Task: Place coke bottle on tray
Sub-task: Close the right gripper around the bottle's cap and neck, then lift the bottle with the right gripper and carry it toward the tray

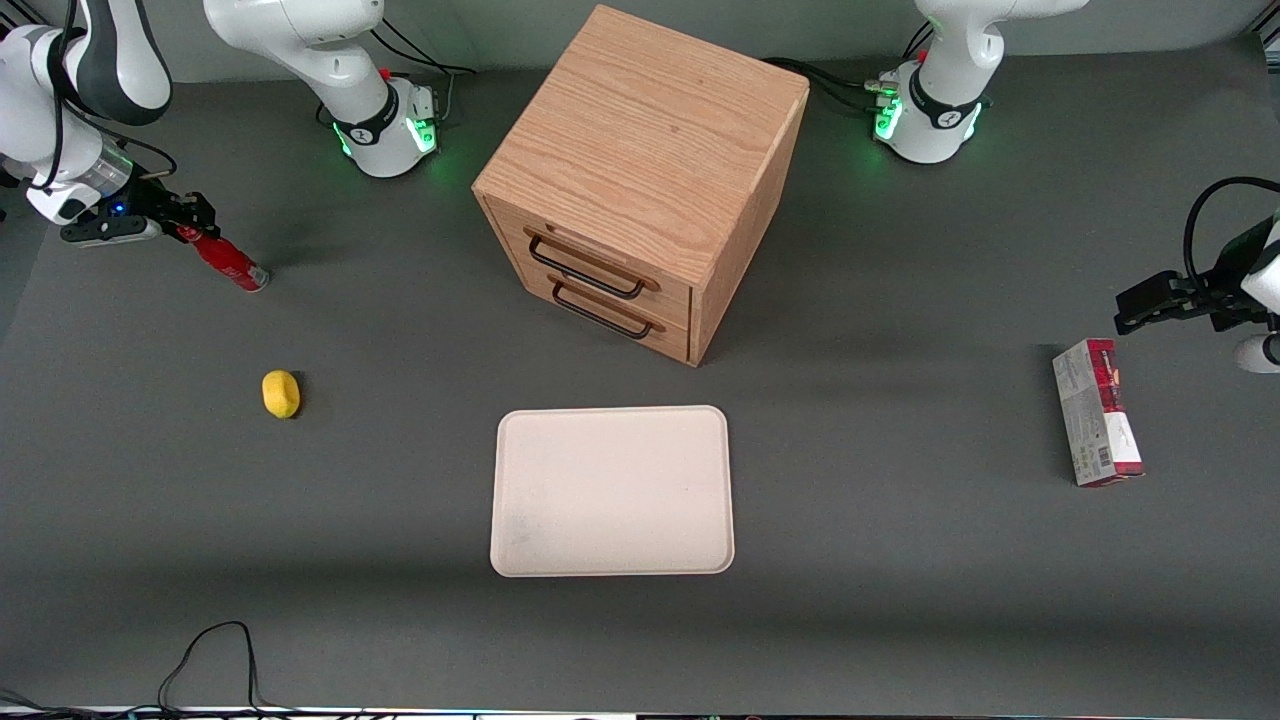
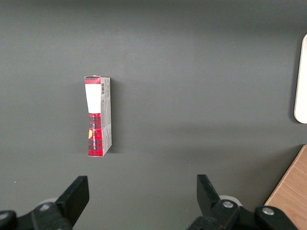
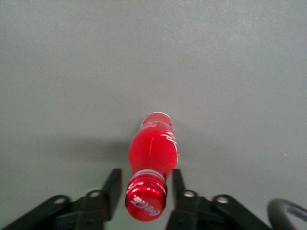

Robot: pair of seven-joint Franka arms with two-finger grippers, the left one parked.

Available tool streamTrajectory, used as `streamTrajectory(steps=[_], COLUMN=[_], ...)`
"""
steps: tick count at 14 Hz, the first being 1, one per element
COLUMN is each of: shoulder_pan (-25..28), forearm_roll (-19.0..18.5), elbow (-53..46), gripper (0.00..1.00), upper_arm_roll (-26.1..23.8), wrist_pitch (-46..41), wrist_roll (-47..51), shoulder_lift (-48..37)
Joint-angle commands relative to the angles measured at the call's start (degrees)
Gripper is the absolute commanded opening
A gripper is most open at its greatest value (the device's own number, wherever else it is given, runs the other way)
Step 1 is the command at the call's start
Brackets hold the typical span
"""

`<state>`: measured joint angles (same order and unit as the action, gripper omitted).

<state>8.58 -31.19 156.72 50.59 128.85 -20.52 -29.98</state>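
Note:
The coke bottle [image 1: 228,262] is small, all red, with a red cap and a silvery base. It stands on the grey table at the working arm's end, farther from the front camera than the lemon. My right gripper [image 1: 190,228] is at its top. In the right wrist view the gripper [image 3: 146,173] straddles the bottle [image 3: 153,148] just under the cap, one finger on each side. A thin gap shows beside one finger [image 3: 114,184], so the jaws are open. The pale beige-pink tray [image 1: 612,490] lies flat near the front camera, in front of the cabinet.
An oak drawer cabinet [image 1: 640,180] stands mid-table, farther from the front camera than the tray. A yellow lemon [image 1: 281,393] lies between bottle and tray. A red-and-white carton [image 1: 1096,412] lies toward the parked arm's end and also shows in the left wrist view [image 2: 98,116].

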Motion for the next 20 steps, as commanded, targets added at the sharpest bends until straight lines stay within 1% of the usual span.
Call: streamTrajectory(steps=[1, 2, 3, 5, 6, 7, 8, 11, 13, 15, 16, 17, 18, 20], shoulder_pan=[0.56, 0.56, 0.56, 1.25, 1.96, 2.05, 2.05, 1.79, 1.7, 1.7, 1.7, 1.79, 1.7, 1.7], forearm_roll=[-1.24, -1.24, -1.16, -0.81, -0.54, -0.19, 1.73, 11.21, 17.97, 24.74, 26.86, 28.01, 28.72, 28.99], elbow=[-0.01, -0.09, -0.27, -1.41, -2.63, -3.78, -5.01, -11.67, -19.65, -30.71, -37.12, -43.28, -49.17, -60.16], gripper=[0.19, 0.15, 0.12, 0.12, 0.12, 0.12, 0.12, 0.12, 0.12, 0.12, 0.12, 0.12, 0.12, 0.12], upper_arm_roll=[0.82, 0.82, 0.74, -0.05, -0.84, -3.63, -7.14, -17.25, -23.84, -29.91, -32.2, -34.31, -36.6, -41.43], wrist_pitch=[1.4, 1.32, 0.97, -0.43, -2.53, -4.29, -6.05, -11.67, -17.29, -24.75, -28.44, -31.7, -34.34, -38.39], wrist_roll=[-1.01, -1.01, -0.83, 0.22, 1.09, 2.58, 3.64, 3.65, 3.65, 4.35, 4.87, 6.01, 7.68, 11.28], shoulder_lift=[0.97, 0.97, 0.97, 0.97, 0.97, 0.89, 0.89, 3.51, 7.8, 13.77, 17.29, 20.89, 23.97, 29.69])
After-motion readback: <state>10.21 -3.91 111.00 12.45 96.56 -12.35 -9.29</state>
